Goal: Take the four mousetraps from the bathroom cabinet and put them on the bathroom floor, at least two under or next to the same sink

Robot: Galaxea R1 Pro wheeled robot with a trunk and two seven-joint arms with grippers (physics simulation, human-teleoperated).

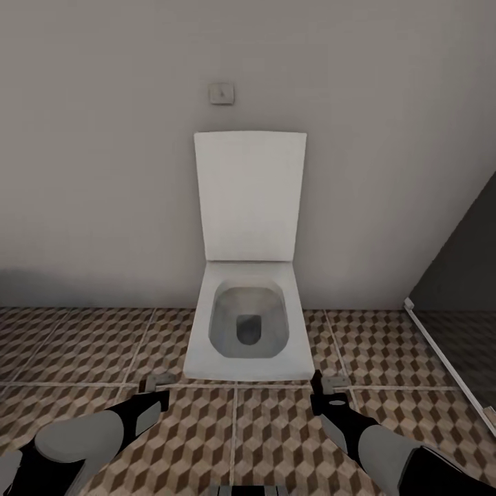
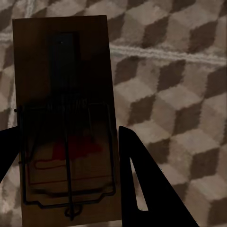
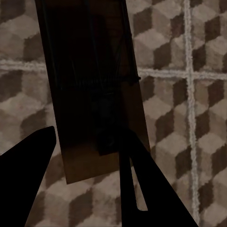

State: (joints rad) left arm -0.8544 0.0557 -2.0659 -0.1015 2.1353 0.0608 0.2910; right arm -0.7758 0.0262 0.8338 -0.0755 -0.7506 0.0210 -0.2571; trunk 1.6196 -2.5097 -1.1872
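We carry one mousetrap [image 2: 64,123] clamped in the left gripper [image 2: 66,179], another [image 3: 92,90] in the right gripper [image 3: 87,175]; neither is placed on the bathroom floor [image 1: 275,427] yet.

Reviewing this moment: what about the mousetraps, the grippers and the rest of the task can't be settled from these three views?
- Left wrist view: the mousetrap runs past the bottom edge; the fingers stand at either side of it.
- Right wrist view: the other mousetrap is in shadow, cut by the top edge.
- Head view: beyond the toilet and floor, both traps look tiny at the grippers.
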